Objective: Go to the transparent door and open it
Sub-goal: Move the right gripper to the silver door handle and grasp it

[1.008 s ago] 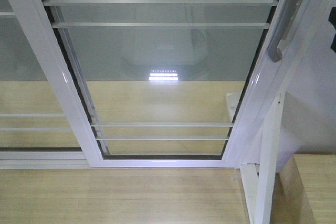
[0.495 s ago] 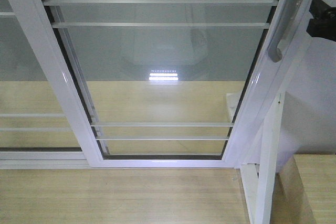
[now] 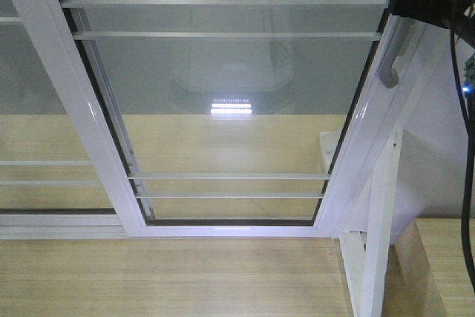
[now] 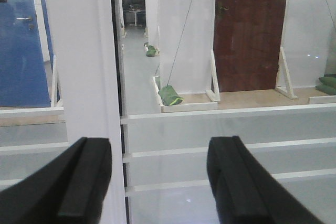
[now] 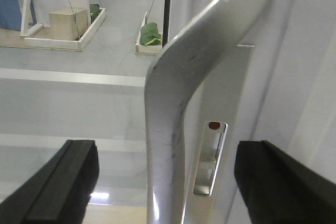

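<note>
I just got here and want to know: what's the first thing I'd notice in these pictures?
The big transparent door with white bars fills the front view. In the right wrist view, its curved silver handle stands up close inside the open right claw, not yet squeezed. The left claw hangs open facing the door.

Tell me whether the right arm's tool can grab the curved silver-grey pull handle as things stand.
Probably yes: the open right tool straddles the curved silver-grey pull handle, one finger on each side, with nothing between.
</note>
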